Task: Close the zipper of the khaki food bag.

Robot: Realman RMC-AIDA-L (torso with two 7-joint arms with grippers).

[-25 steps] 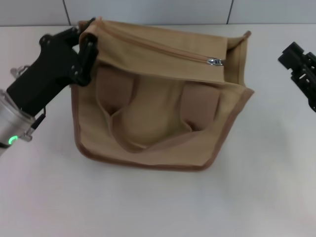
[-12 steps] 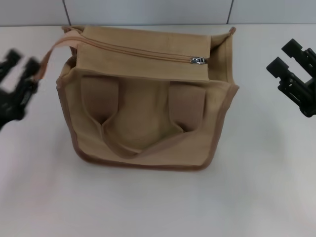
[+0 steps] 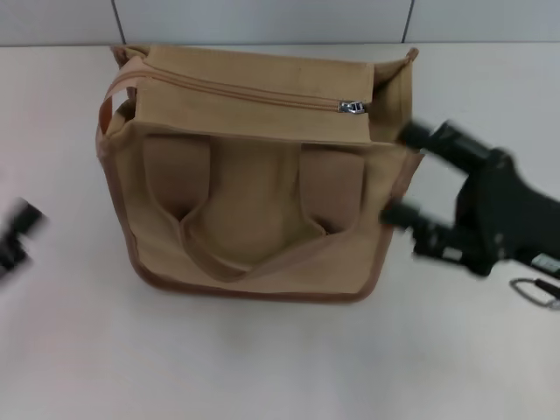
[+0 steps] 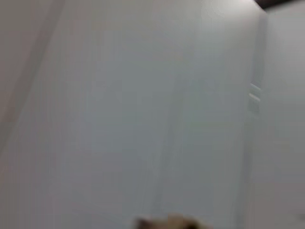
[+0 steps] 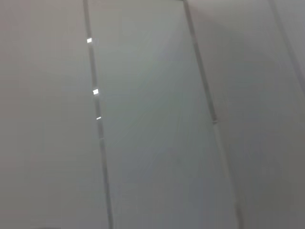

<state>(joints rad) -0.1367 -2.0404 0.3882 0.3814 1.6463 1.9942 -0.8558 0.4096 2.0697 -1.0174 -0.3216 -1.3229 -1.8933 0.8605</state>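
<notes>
Right hand (image 3: 404, 175) with fingers spread apart at the right side of the khaki food bag (image 3: 254, 175), bag upright on the white tabletop (image 3: 262, 359), zipper (image 3: 353, 107) slider near the top's right end, left hand (image 3: 16, 236) well off left, finger state unclear

A pale, off-white table (image 3: 262, 359) carried the scene, its surface plain and matte from the near edge to the far side, where it met a light panelled wall (image 3: 262, 17) with dark vertical seams. The khaki food bag (image 3: 254, 227) stood directly on the table, a little left of centre and toward the far side, its brown-piped base edge resting flat on the surface. At the far right, near the table's right edge, a small metal ring clip (image 3: 534, 290) hung from the right arm just behind the gripper, well clear of the surface.
</notes>
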